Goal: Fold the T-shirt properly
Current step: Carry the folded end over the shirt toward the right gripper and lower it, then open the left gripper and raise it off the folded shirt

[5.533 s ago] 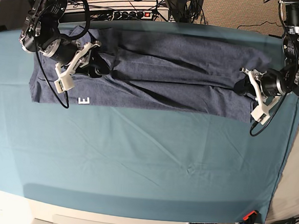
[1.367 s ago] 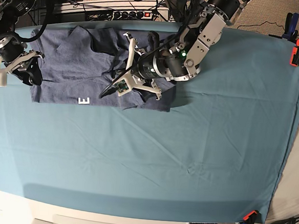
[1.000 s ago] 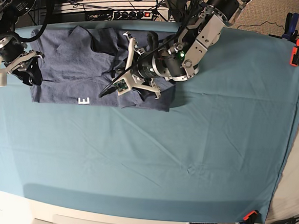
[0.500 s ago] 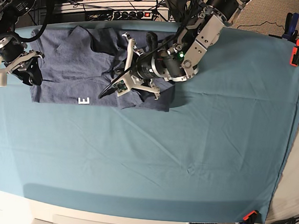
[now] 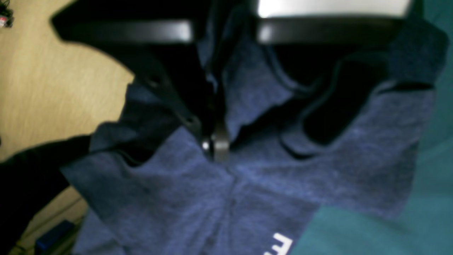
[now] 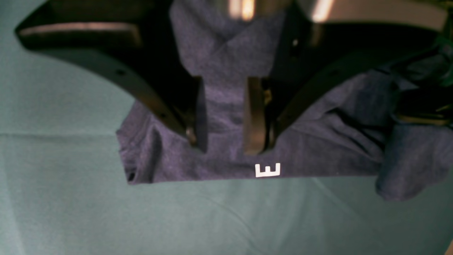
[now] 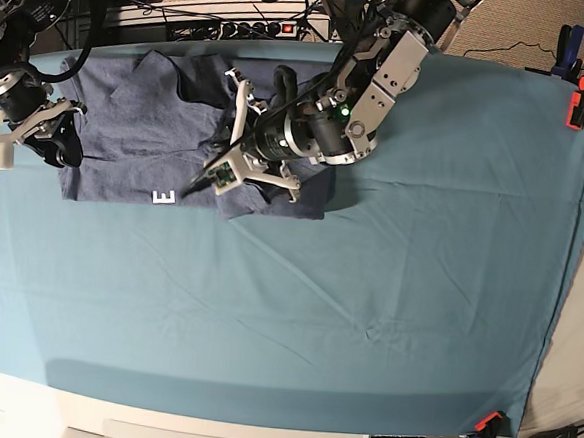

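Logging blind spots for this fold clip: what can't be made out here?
- Base view: part of the T-shirt is masked by the left arm.
- All views: the lettering is folded under except one E.
- Right wrist view: whether the right hand touches cloth is unclear.

Bare teal table cloth (image 7: 385,316) ahead — T-shirt (image 7: 149,119) heaped far-left

The T-shirt (image 7: 149,119) is heathered slate-blue and lies partly folded at the far left of the teal-covered worktop, its right portion doubled back over the middle in a rumpled, creased layer. One white block letter "E" (image 7: 163,197) shows near its front edge.
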Controlling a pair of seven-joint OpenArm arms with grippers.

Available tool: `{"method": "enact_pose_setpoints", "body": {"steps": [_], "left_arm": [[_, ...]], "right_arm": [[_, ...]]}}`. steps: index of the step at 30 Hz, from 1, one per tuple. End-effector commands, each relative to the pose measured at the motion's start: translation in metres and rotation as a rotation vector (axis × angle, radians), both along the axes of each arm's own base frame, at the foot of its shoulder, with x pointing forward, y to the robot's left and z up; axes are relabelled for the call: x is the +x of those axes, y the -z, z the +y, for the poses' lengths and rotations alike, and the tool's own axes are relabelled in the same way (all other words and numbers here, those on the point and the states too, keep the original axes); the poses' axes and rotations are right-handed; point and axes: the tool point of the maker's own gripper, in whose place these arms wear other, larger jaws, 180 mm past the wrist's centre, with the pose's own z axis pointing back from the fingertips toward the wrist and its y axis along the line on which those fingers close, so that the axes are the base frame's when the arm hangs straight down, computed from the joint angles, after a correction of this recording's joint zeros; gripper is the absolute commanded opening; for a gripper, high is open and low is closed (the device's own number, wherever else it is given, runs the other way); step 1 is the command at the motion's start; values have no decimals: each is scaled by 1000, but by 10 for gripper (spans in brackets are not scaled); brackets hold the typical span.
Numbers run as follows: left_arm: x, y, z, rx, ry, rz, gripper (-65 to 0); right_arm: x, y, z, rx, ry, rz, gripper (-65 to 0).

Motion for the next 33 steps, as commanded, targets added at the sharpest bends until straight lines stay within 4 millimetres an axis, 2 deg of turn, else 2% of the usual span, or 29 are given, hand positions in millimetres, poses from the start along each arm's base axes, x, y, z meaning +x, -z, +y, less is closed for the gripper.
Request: {"method": "enact_pose_setpoints", "body": {"steps": [1, 3, 7, 12, 21, 26, 29, 33], "left_arm": [[3, -18, -9, -61, 14, -30, -650], [1, -18, -10, -68, 19, -18, -636], [0, -18, -10, -69, 19, -16, -499], [0, -18, -10, -72, 18, -17, -413], [2, -18, -9, -58, 20, -20, -413], [12, -23, -5, -35, 19, -45, -414], [25, -27, 3, -34, -15, -60, -420], [55, -35, 26, -34, -110, -78, -476]], "right_arm": [[5, -15, -2, -14, -11, -50, -464], [5, -15, -2, -14, -11, -50, -464], [5, -15, -2, -14, -11, -50, -464], [5, -15, -2, -14, -11, -50, -464], [5, -15, -2, -14, -11, -50, -464], [5, -14, -2, -14, -10, -50, -464], [5, -14, -2, -14, -10, -50, -464], [5, -14, -2, -14, -10, -50, -464]]}}
